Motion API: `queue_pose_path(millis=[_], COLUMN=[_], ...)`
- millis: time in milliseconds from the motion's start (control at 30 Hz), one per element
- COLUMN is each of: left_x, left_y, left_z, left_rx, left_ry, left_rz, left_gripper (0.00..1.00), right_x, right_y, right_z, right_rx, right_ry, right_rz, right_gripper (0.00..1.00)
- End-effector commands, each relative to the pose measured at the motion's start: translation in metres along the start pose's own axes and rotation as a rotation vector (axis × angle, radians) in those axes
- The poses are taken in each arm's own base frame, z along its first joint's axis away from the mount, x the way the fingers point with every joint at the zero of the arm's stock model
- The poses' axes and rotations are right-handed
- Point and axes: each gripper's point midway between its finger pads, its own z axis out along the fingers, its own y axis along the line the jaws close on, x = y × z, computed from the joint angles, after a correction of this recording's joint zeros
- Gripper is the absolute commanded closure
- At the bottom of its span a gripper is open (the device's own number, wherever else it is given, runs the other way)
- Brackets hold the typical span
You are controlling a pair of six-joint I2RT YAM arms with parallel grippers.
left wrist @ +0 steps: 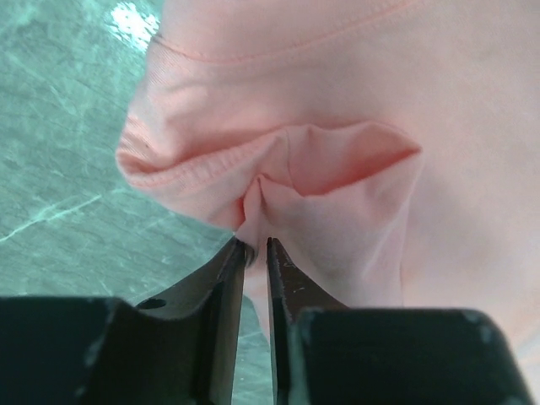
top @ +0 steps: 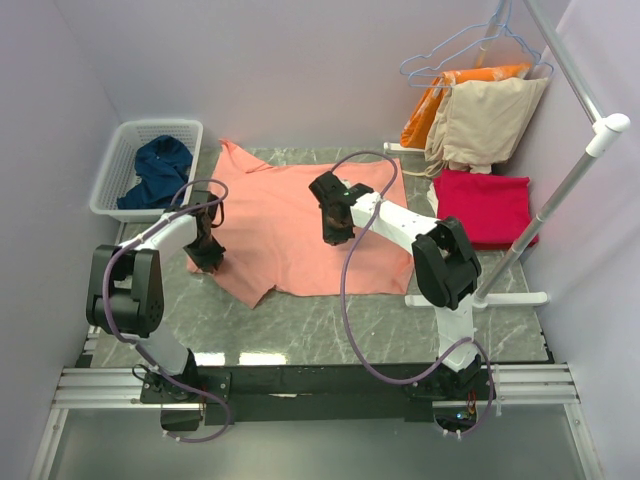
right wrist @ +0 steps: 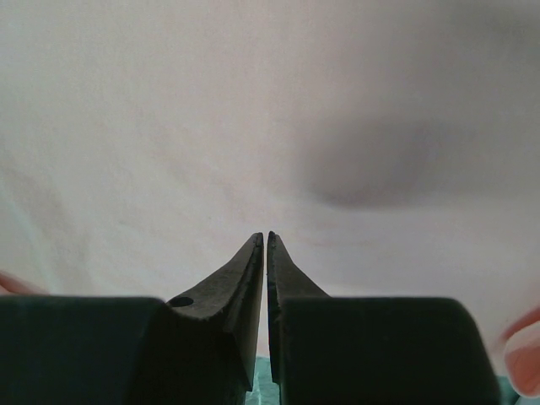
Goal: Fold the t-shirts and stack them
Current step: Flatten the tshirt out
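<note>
Left gripper is part open around a fold at the left edge of the salmon-pink cloth t-shirt; right gripper, jaws together mid-shirt, hold unclear. Best close the left on the cloth first, then open the right.

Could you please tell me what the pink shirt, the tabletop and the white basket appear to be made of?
Pink shirt: soft matte cloth, probably cotton; it bunches into folds and shows a stitched hem.
Tabletop: grey-green, veined, glossy, like polished marble or a printed imitation, reflecting light.
White basket: likely moulded plastic, with lattice walls.
</note>
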Motion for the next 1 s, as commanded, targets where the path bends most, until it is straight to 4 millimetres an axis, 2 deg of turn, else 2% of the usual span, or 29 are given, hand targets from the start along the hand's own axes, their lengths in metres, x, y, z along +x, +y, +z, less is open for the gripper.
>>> queue_pose_path(millis=[0,300,633,967], left_x=[-0.004,-0.004,-0.006,-0.006], left_y=[-0.011,-0.012,0.003,0.006], left_z=[-0.021,-0.018,-0.009,0.02], left_rx=[0.063,0.053,-0.035,-0.08], left_ry=[-0.022,-0.019,-0.048,-0.044], left_rz=[-0.003,0.005,-0.014,-0.003], left_gripper=[0.76,0.8,0.76,0.77], right_x=[-0.012,-0.013,-0.013,-0.015], right_y=[0.002,0.002,-0.001,-0.002], right_z=[-0.003,-0.001,0.0,-0.002], right_rx=[0.009,0.013,0.027,0.031], right_ry=[-0.026,-0.025,-0.026,-0.028], right_rz=[0.004,0.002,0.001,0.001], right_gripper=[0.88,0.88,0.89,0.89])
